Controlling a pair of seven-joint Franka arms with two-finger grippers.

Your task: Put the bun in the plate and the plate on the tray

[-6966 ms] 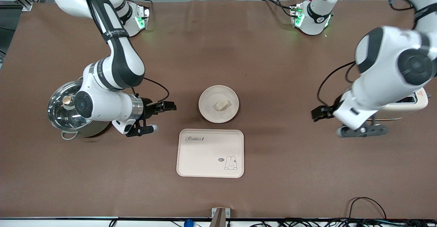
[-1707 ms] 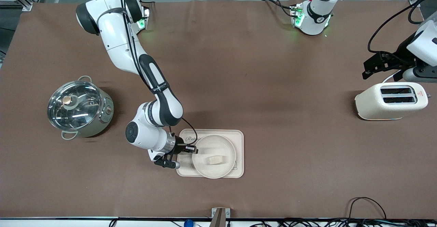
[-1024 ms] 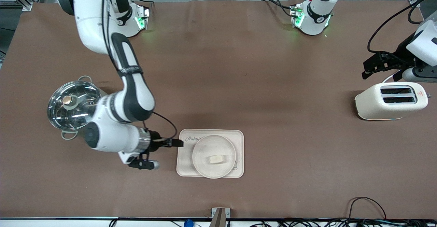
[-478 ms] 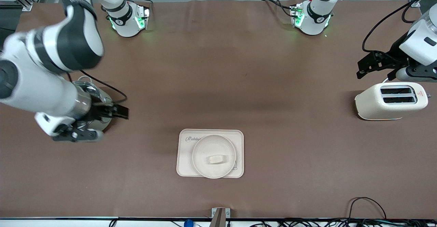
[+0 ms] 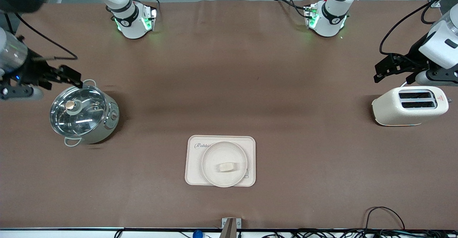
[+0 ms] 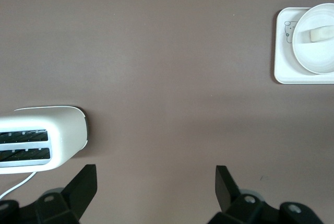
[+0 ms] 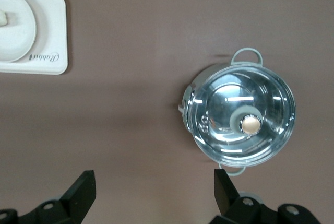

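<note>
The bun [image 5: 225, 167] lies in the plate [image 5: 209, 157], and the plate sits on the tray [image 5: 193, 159], overlapping the bunny corner, nearer the front camera than anything else on the table. To my eye both parts of the job look done, so the step in hand is simply to get clear and stay clear.

My right gripper [image 5: 62, 75] hangs in the air at the right arm's end of the table, just beside the pot [image 5: 84, 113], fingers spread wide and holding nothing. My left gripper [image 5: 390, 68] waits above the table by the toaster [image 5: 409, 105], also spread and empty.

To finish well, I judge I should stay high, since the pot's lid knob is well below my right wrist and the toaster's cord [image 6: 15, 186] trails near my left one. I should not sweep low over the tray: the plate rests toward one edge of it, and a brush could slide it off the rim.
</note>
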